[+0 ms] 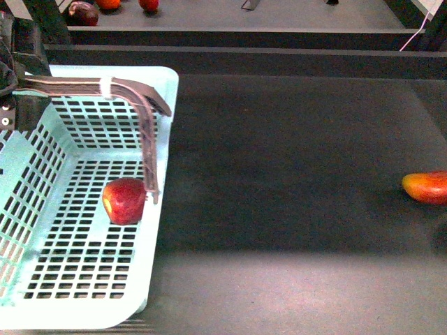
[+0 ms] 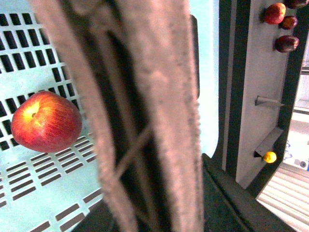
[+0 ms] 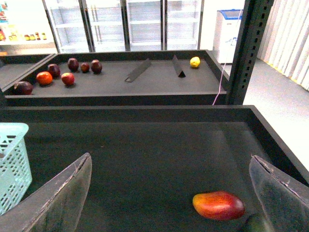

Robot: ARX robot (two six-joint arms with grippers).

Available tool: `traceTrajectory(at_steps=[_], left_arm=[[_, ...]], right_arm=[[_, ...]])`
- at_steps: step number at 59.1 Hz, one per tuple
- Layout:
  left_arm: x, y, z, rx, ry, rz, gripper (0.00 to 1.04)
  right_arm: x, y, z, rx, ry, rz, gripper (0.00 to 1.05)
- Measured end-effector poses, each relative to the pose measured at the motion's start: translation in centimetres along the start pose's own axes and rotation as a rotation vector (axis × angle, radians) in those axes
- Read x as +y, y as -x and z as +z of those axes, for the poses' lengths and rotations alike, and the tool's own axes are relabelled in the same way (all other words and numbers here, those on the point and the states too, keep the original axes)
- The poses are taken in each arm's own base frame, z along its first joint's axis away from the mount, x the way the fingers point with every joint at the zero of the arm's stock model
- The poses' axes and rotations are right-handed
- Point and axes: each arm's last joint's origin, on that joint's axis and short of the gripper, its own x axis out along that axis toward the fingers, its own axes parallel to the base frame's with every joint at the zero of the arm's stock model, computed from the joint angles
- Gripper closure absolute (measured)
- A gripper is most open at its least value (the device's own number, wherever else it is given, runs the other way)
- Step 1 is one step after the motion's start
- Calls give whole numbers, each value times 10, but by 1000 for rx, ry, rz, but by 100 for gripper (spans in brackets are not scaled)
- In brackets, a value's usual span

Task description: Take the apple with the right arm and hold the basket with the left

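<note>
The red apple (image 1: 124,201) lies on the slotted floor of the mint-green basket (image 1: 165,132), near its right wall. It also shows in the left wrist view (image 2: 46,122) on the basket floor (image 2: 48,183). My left gripper (image 1: 19,86) is at the basket's far left and is shut on the grey-brown swing handle (image 1: 133,91), which is raised over the basket. The handle (image 2: 159,121) fills the left wrist view, blurred. My right gripper (image 3: 169,205) is open and empty, low over the dark shelf, away from the basket (image 3: 12,164). It is out of the front view.
An elongated red-orange-yellow fruit (image 1: 426,186) lies at the right of the shelf, between my right fingers (image 3: 218,205). The back shelf holds dark and red fruits (image 3: 67,77), a lemon (image 3: 194,62) and two dividers. A dark post (image 3: 246,48) stands at the right.
</note>
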Motion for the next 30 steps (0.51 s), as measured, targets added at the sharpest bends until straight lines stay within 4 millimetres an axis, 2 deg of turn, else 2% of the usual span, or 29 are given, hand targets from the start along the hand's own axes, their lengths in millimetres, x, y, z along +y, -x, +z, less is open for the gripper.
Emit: traceTrajectory(at_steps=[7, 22, 24, 30], left_arm=[[1, 14, -1, -4, -6, 16, 50], [13, 59, -5, -50, -18, 120, 8], [14, 66, -5, -60, -27, 127, 5], [10, 92, -6, -80, -42, 103, 7]], right_arm=[[0, 0, 0, 0, 0, 0, 9], [0, 0, 0, 0, 0, 0, 9], [0, 0, 0, 0, 0, 0, 9], [0, 0, 0, 0, 0, 0, 9]])
